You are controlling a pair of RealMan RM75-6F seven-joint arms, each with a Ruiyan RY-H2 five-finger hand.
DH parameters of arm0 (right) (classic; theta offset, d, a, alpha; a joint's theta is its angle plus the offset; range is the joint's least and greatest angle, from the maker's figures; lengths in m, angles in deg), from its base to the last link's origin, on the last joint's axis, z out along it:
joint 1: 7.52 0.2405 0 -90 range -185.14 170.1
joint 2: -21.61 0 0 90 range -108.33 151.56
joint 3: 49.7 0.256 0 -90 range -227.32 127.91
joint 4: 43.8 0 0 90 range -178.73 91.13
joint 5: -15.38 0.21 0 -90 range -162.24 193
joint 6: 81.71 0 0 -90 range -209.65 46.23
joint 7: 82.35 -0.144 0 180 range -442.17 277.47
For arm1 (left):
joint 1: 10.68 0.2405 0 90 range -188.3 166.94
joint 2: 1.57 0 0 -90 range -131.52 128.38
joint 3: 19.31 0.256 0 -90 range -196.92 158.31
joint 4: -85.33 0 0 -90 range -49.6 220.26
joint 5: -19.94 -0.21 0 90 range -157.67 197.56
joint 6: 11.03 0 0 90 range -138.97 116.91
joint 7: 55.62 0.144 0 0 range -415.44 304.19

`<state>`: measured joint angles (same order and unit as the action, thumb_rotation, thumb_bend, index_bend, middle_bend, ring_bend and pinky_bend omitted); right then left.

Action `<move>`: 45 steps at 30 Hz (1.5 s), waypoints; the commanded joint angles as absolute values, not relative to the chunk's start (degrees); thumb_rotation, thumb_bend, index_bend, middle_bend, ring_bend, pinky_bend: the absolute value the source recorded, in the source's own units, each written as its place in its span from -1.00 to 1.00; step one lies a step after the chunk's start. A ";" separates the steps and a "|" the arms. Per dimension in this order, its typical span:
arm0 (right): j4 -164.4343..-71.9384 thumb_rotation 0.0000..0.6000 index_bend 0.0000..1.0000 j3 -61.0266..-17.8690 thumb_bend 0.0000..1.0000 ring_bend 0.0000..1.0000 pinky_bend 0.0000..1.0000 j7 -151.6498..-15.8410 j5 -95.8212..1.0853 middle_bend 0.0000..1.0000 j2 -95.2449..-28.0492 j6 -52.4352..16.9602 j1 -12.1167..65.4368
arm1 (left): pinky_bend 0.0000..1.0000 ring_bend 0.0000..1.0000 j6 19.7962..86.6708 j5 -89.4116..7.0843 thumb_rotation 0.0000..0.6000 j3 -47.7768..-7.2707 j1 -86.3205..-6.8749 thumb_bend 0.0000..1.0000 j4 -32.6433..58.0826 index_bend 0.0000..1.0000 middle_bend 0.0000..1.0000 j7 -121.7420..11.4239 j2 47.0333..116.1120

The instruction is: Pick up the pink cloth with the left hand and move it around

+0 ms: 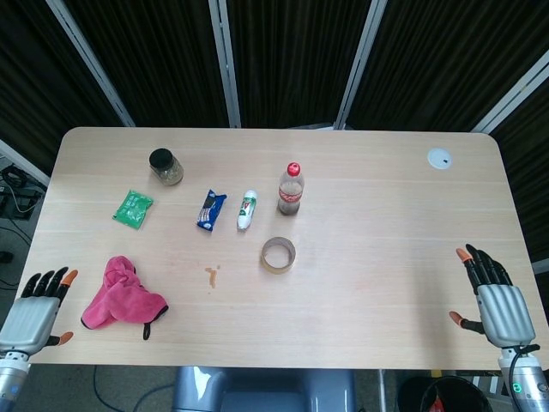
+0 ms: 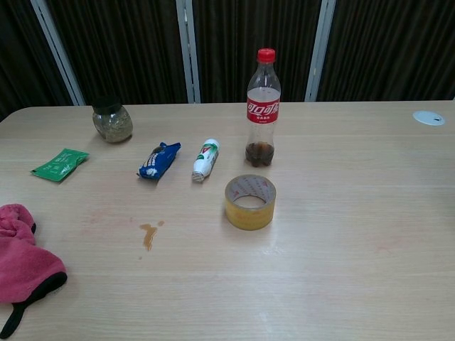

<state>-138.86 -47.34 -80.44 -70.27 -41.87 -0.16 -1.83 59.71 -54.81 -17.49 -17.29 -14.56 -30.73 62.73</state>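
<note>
We see the wooden table (image 1: 386,257) filling most of the head view. At its lower left corner hangs our left hand (image 1: 34,316), palm down, fingers spread and extended toward the upper right, holding nothing; it sits just left of the pink cloth (image 1: 120,296) without touching it. At the lower right edge of the frame our right hand (image 1: 493,300) is open with fingers together, thumb out and empty, well apart from every object. Neither hand shows in the chest view.

The pink cloth lies crumpled on the table in the lower left of the head view, its long axis running from upper left to lower right, with a bunched end toward the upper left and a dark trim strip at the lower right end. In the chest view it sits at the lower left edge, partly cut off by the frame.

Next in size, a cola bottle (image 2: 262,106) stands upright near the centre, red cap on, with only a little dark liquid at the bottom. Below it in the frame lies a roll of yellowish tape (image 2: 250,202), flat, hollow core up. In the upper left a glass jar (image 2: 112,123) with a dark lid holds greenish-brown contents. Between jar and bottle lie a blue snack packet (image 2: 159,160) and a small white bottle (image 2: 205,160) on its side. A green sachet (image 2: 60,163) rests at the left, and a small brown stain (image 2: 148,234) marks the wood.
</note>
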 commanded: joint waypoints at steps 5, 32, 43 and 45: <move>-138.87 1.00 -1.00 -47.35 -0.99 -1.00 -0.75 -80.60 -70.34 -1.00 -41.82 -0.21 -1.82 | -1.00 -1.00 54.68 -46.61 1.00 -19.56 -21.56 -1.00 -10.75 -1.00 -1.00 -22.22 68.50; -139.39 1.00 -1.00 -47.47 -0.99 -1.00 -0.75 -82.11 -69.95 -1.00 -41.34 -1.11 -1.69 | -1.00 -1.00 56.94 -35.38 1.00 -23.18 -26.59 -1.00 -1.88 -1.00 -1.00 -14.22 82.73; -139.64 1.00 -1.00 -47.63 -0.99 -1.00 -0.75 -82.35 -69.70 -1.00 -41.02 -1.69 -1.61 | -1.00 -1.00 55.29 -28.70 1.00 -25.52 -30.41 -1.00 -0.44 -1.00 -1.00 -9.68 85.71; -139.68 1.00 -1.00 -47.62 -0.99 -1.00 -0.75 -82.36 -69.66 -1.00 -40.98 -1.79 -1.56 | -1.00 -1.00 54.95 -27.31 1.00 -26.00 -31.20 -0.98 -0.53 -1.00 -1.00 -8.95 86.13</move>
<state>-139.68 -47.62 -82.35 -69.67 -40.99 -1.79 -1.56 55.30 -28.23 -25.50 -30.52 -0.54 -9.59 85.67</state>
